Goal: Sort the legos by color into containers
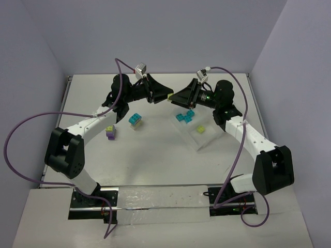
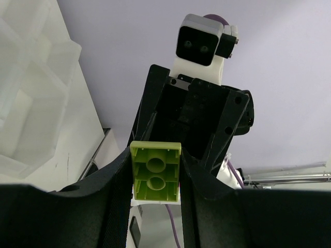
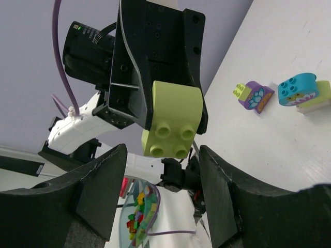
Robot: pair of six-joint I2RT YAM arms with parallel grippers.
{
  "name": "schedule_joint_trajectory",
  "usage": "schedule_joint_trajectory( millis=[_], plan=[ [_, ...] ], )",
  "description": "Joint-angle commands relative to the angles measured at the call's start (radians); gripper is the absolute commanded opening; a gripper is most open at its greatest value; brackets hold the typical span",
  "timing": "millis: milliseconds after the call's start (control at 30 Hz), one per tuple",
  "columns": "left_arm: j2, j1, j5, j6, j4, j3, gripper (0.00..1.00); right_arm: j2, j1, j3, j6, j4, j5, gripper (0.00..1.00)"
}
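My left gripper (image 1: 166, 96) is shut on a lime green lego (image 2: 156, 171), held in the air above the table's far middle. The same lego (image 3: 173, 121) shows studs-first in the right wrist view, just beyond my right gripper (image 3: 163, 160). My right gripper (image 1: 177, 98) is open and empty, tip to tip with the left one. The clear tray (image 1: 206, 140) lies right of centre and holds cyan legos (image 1: 184, 116) and a lime one (image 1: 200, 129). A cyan-on-lime pair (image 1: 136, 120) and a purple-and-lime pair (image 1: 110, 132) sit on the table at the left.
The two loose pairs also show in the right wrist view, purple (image 3: 253, 95) and cyan (image 3: 302, 92). Part of the clear tray (image 2: 26, 93) shows at the left of the left wrist view. Purple cables loop beside both arms.
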Motion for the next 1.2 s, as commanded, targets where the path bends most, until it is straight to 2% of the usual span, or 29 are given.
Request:
schedule_joint_trajectory(
  millis=[0, 167, 467, 500, 600, 700, 733, 767, 833, 867, 933, 967, 1167],
  plan=[
    [-0.016, -0.005, 0.027, 0.029, 0.031, 0.0, 0.0, 0.014, 0.006, 0.052, 0.029, 0.085, -0.023, 0.61],
    [-0.023, -0.007, 0.027, 0.033, 0.031, -0.006, 0.0, 0.021, 0.006, 0.045, 0.054, 0.119, -0.027, 0.53],
    [-0.025, -0.012, 0.027, 0.059, 0.022, 0.0, 0.0, 0.026, 0.005, 0.051, 0.053, 0.105, -0.03, 0.5],
    [-0.025, -0.012, 0.028, 0.062, 0.022, 0.002, 0.0, 0.025, 0.006, 0.052, 0.051, 0.102, -0.029, 0.45],
    [-0.025, -0.012, 0.03, 0.07, 0.023, 0.001, 0.0, 0.02, 0.006, 0.048, 0.052, 0.098, -0.025, 0.23],
    [-0.027, -0.013, 0.03, 0.087, 0.016, -0.002, 0.02, 0.013, 0.006, 0.042, 0.044, 0.085, -0.021, 0.12],
    [-0.029, -0.013, 0.028, 0.096, 0.009, -0.004, 0.05, 0.01, 0.006, 0.04, 0.042, 0.081, -0.02, 0.1],
    [-0.032, -0.013, 0.028, 0.106, -0.002, -0.002, 0.14, 0.007, 0.006, 0.04, 0.036, 0.072, -0.019, 0.08],
    [-0.037, -0.013, 0.014, 0.157, -0.066, 0.012, 0.54, -0.002, 0.006, 0.043, 0.008, 0.024, -0.008, 0.04],
    [-0.04, -0.013, 0.006, 0.181, -0.094, 0.019, 0.7, -0.007, 0.005, 0.045, -0.006, 0.003, -0.003, 0.02],
    [-0.046, -0.013, -0.012, 0.228, -0.161, 0.039, 0.96, -0.017, 0.003, 0.052, -0.038, -0.047, 0.007, 0.01],
    [-0.049, -0.013, -0.031, 0.277, -0.233, 0.064, 0.99, -0.029, 0.002, 0.055, -0.072, -0.101, 0.017, 0.01],
    [-0.076, -0.003, -0.119, 0.422, -0.446, 0.153, 0.99, -0.084, -0.03, 0.058, -0.182, -0.312, 0.083, 0.0]
  ],
)
